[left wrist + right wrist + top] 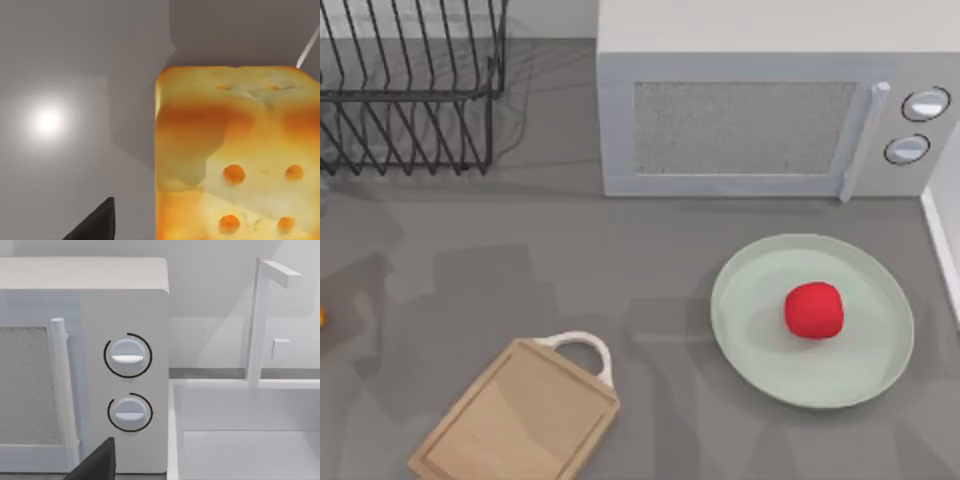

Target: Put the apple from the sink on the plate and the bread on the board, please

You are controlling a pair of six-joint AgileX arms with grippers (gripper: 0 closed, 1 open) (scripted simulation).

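The red apple rests on the pale green plate, a little right of the plate's centre, at the table's right. The light-wood board with its white loop handle lies bare at the front left. A sliver of the golden bread shows at the top view's far left edge. In the left wrist view the bread looms close, its dotted orange face turned to the camera, with a dark part of my left gripper just beside it. A dark part of my right gripper faces the microwave and the white sink.
A white microwave stands at the back, behind the plate. At the back left is a black wire dish rack. The sink's rim runs along the right edge, with a white tap behind the basin.
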